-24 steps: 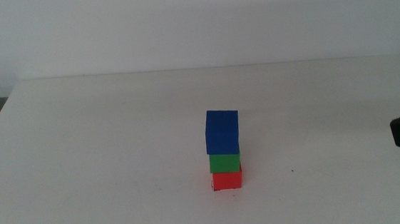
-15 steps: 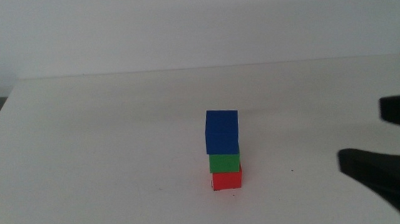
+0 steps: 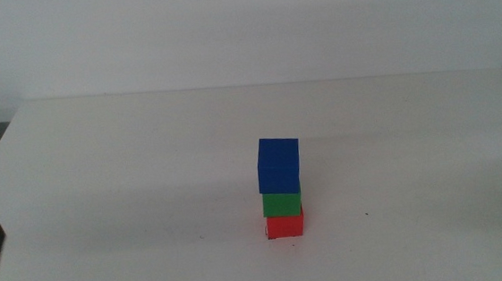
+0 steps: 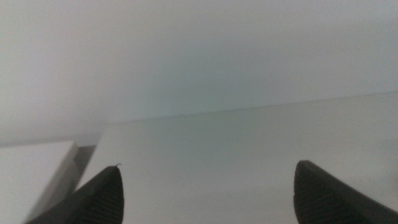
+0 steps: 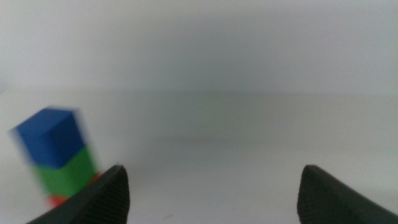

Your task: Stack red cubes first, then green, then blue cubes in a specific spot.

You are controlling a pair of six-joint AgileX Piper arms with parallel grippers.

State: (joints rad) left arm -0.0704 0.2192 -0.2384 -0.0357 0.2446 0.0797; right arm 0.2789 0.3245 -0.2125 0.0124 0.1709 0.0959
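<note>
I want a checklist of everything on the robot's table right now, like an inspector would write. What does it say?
Surface: plain white tabletop, a few tiny dark specks near the stack.
Job's things: small red cube at the bottom, small green cube on it, small deep-blue cube on top; the stack stands upright, untouched.
Clutter: nothing seen.
Grippers: left gripper open, holding nothing, just showing at the middle view's lower left edge; right gripper open, holding nothing, off to the stack's side, at the right edge.
Cables: nothing seen.
Surroundings: pale wall behind the table.
</note>
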